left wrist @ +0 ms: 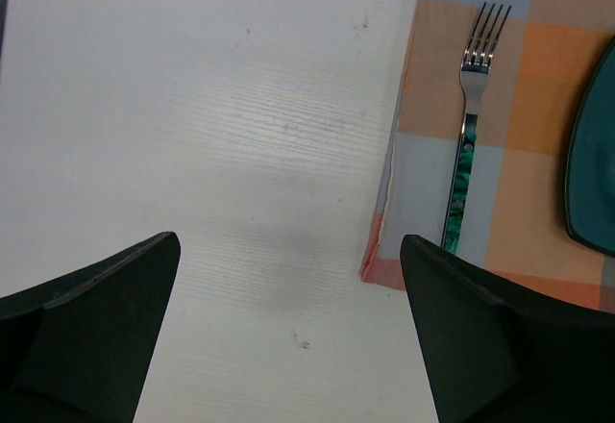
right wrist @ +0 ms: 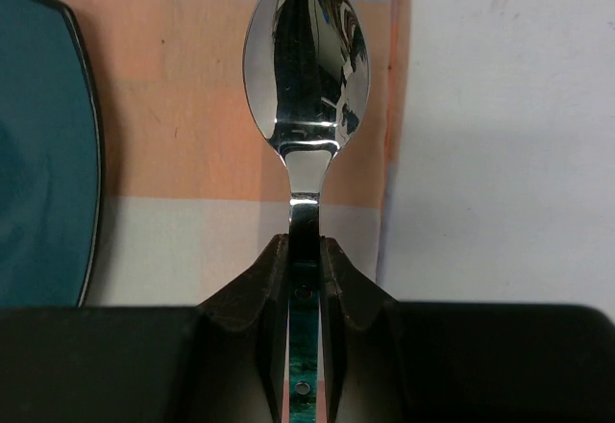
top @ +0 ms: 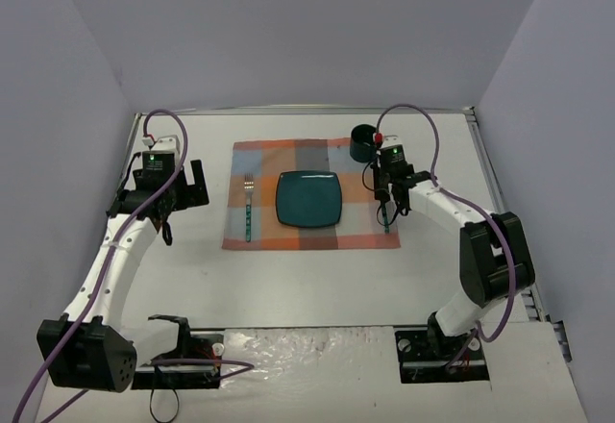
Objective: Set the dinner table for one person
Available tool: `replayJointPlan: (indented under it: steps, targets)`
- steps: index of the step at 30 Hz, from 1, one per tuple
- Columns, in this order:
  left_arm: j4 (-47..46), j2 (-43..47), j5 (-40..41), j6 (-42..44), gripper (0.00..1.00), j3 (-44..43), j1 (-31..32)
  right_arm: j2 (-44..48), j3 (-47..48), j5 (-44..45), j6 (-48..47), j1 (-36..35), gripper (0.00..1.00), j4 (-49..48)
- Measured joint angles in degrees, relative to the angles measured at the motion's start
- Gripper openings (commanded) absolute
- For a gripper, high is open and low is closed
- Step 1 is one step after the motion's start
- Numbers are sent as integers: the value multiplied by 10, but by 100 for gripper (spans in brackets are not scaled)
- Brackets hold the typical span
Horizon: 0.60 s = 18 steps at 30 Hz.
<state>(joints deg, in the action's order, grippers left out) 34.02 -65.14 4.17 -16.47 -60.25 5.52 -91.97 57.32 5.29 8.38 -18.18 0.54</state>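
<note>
The white dinner table [top: 307, 279] carries a plaid placemat [top: 307, 159]. On the mat lie a teal square plate [top: 308, 199] in the middle and a fork [top: 248, 202] with a teal handle to its left. My right gripper [top: 386, 207] is at the mat's right edge, shut on a spoon [top: 386, 229]. In the right wrist view its fingers [right wrist: 277, 279] clamp the spoon [right wrist: 307, 67] at the neck, bowl pointing away, beside the plate [right wrist: 43, 144]. My left gripper [top: 192, 187] is open and empty over bare table left of the mat [left wrist: 288, 240].
A dark teal cup [top: 363, 142] stands at the mat's far right corner, just behind my right gripper. The left wrist view shows the fork [left wrist: 471, 106], the mat's near left corner [left wrist: 423, 183] and the plate's edge [left wrist: 596, 154]. Grey walls enclose the table.
</note>
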Motion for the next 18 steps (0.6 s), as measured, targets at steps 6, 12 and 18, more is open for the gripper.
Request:
replayJointPlan:
  steps: [6, 12, 18]
  targets:
    - [0, 0, 4, 0, 97, 0, 0, -53, 11, -12, -9, -17, 0, 6]
    - [0, 0, 6, 0, 97, 0, 0, -87, 21, -19, 5, -18, 0, 0]
    - [0, 0, 7, 0, 97, 0, 0, -99, 23, -18, 28, -18, 0, -5]
